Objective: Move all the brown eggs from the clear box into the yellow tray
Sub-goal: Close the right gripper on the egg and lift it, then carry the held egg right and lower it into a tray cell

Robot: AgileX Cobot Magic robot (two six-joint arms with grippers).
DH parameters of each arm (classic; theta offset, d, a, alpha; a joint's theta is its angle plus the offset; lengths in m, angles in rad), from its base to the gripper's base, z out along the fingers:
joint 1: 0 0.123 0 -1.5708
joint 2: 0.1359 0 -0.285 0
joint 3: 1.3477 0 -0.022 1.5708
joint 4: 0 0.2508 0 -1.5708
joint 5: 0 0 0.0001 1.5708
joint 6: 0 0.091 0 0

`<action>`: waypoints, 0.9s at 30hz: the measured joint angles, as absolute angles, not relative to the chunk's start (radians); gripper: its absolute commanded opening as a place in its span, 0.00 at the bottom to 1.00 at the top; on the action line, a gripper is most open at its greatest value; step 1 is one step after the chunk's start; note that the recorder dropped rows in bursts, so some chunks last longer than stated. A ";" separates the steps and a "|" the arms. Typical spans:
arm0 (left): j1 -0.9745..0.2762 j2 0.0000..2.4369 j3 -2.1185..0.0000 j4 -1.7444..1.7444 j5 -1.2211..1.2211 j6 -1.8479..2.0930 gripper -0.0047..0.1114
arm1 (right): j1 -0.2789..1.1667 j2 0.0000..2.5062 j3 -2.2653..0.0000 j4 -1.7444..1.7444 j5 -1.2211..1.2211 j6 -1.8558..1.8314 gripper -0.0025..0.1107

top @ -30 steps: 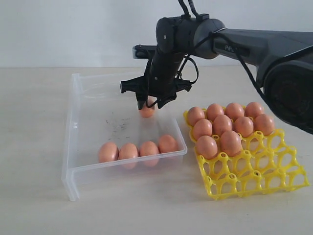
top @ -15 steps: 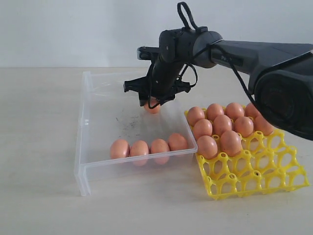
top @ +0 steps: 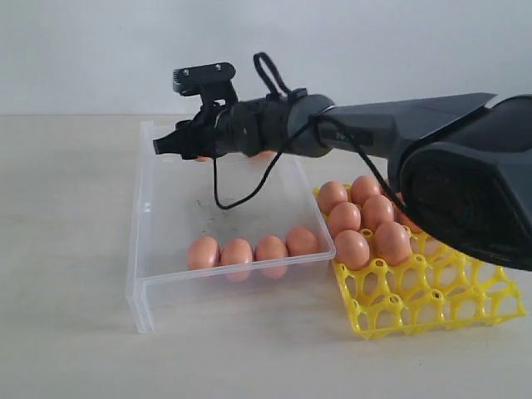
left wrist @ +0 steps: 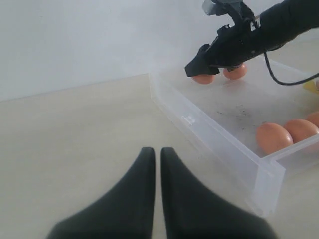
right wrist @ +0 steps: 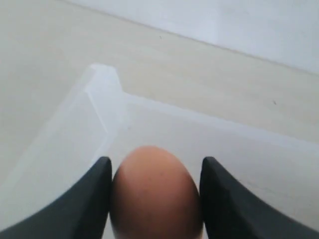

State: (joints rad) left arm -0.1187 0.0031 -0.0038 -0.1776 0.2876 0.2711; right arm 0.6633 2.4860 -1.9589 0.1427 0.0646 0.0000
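My right gripper (top: 164, 145) lies level over the far left end of the clear box (top: 137, 249), shut on a brown egg (right wrist: 155, 191) that fills the gap between its fingers. From the left wrist view that held egg (left wrist: 203, 78) shows under the right gripper (left wrist: 193, 68), and a second egg (left wrist: 235, 72) sits just behind it. Several brown eggs (top: 237, 252) line the box's near wall. The yellow tray (top: 432, 307) at the right holds several eggs (top: 376, 212) in its far rows. My left gripper (left wrist: 156, 150) is shut and empty over bare table beside the box.
The tray's near cells (top: 416, 316) stand open. The box's corner and side wall (right wrist: 104, 84) lie just beyond the held egg. Dark specks (left wrist: 239, 112) mark the box floor. A pale wall rises behind the table.
The right gripper has swung from pointing down to lying level and moved left and up toward the box's far left corner, egg between its fingers. The box slid a little to the right.
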 measured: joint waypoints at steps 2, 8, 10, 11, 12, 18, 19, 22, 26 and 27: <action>-0.119 0.003 -0.004 -0.178 0.288 0.271 0.07 | 0.682 2.473 -1.880 0.149 -0.098 0.000 0.02; -0.119 0.003 -0.004 -0.178 0.288 0.271 0.07 | 0.696 2.400 -1.573 0.175 -0.611 0.052 0.02; -0.119 0.003 -0.004 -0.178 0.288 0.271 0.07 | 0.696 2.368 -1.452 0.175 -0.819 0.101 0.02; -0.119 0.003 -0.004 -0.178 0.288 0.271 0.07 | 0.696 2.353 -1.404 0.175 -0.927 0.128 0.02; -0.119 0.003 -0.004 -0.178 0.288 0.271 0.07 | 0.696 2.339 -1.345 0.175 -1.028 0.157 0.02; -0.119 0.003 -0.004 -0.178 0.288 0.271 0.07 | 0.688 2.214 -1.056 0.165 -1.186 0.229 0.02; -0.119 0.003 -0.004 -0.178 0.288 0.271 0.07 | 0.683 2.183 -1.006 0.163 -1.192 0.229 0.02; -0.119 0.003 -0.004 -0.178 0.288 0.271 0.07 | 0.670 2.086 -0.855 0.161 -1.199 0.193 0.02; -0.119 0.003 -0.004 -0.178 0.288 0.271 0.07 | 0.638 1.956 -0.635 0.212 -1.206 0.146 0.02; -0.119 0.003 -0.004 -0.178 0.288 0.271 0.07 | 0.626 1.933 -0.593 0.231 -1.206 0.142 0.02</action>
State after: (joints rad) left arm -0.1187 0.0031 -0.0038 -0.1776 0.2876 0.2711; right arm 0.6265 1.9334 -0.5934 0.2311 -1.2064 0.1418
